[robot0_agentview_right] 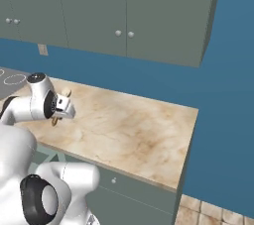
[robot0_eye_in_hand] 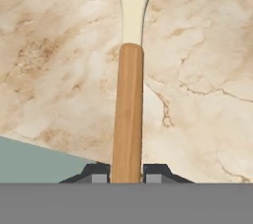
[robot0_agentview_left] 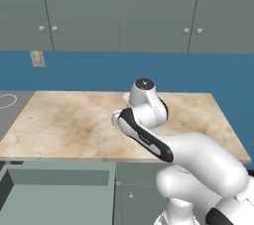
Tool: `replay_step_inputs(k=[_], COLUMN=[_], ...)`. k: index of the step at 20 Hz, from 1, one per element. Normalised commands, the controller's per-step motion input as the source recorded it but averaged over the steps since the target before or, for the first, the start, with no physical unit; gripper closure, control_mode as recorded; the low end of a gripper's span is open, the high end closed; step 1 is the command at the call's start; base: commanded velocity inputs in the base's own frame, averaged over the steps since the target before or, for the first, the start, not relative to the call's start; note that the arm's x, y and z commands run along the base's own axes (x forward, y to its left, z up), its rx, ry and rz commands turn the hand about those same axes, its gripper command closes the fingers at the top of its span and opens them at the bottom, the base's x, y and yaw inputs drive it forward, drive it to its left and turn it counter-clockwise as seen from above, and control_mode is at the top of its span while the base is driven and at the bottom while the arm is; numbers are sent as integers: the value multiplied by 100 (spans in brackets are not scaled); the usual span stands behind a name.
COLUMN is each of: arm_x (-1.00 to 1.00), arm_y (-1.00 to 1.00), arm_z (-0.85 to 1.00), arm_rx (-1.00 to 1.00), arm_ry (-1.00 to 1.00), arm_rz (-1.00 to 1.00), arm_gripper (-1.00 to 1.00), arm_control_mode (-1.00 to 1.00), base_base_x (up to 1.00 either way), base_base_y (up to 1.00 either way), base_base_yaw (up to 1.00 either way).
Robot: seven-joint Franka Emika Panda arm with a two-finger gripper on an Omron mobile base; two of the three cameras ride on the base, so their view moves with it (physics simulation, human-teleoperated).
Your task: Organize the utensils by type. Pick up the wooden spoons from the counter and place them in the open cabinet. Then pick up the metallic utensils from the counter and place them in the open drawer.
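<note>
**Wooden spoon pinched at the handle, over the table**

In the hand view, the fingers [robot0_eye_in_hand: 126, 174] were pinching the orange-brown handle of a wooden spoon [robot0_eye_in_hand: 128, 112], one dark tip pressed against each side of it near the handle's end. The handle ran straight away from the hand, and beyond it the pale cream neck widened toward the bowl, which was cut off by the top edge of that view. Behind the spoon lay the beige marble-patterned table [robot0_eye_in_hand: 197, 85] with its brown veining, and a grey-green surface showed past the table's edge at the lower left.

In the right base view, the hand sat over the left part of the table [robot0_agentview_right: 134, 125], with a small piece of the spoon [robot0_agentview_right: 66, 92] visible beside it; whether the spoon touched the top could not be told. In the left base view, the arm's upper joints covered the hand near the middle of the table [robot0_agentview_left: 64, 120]. The drawer [robot0_agentview_left: 54, 194] stood pulled out below the table's front edge at the lower left. The upper cabinets [robot0_agentview_left: 119, 11] along the blue wall had their doors shut.
</note>
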Motion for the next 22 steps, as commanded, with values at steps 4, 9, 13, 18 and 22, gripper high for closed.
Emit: replay_step_inputs(k=[4, 9, 13, 18, 22], arm_x=[-21, -23, -38, -63, -59], arm_y=[-5, -19, -30, -37, -41], arm_z=[75, 80, 60, 18, 43], arm_rx=[0, 0, -6, -14, -2], arm_ry=[2, 4, 3, 0, -3], arm_rz=[7, 7, 2, 4, 10], arm_gripper=[100, 100, 100, 100, 100], arm_control_mode=[-100, -100, -100, -100, -100], base_base_x=[0, 0, 0, 0, 0], base_base_y=[0, 0, 0, 0, 0], base_base_yaw=[0, 0, 0, 0, 0])
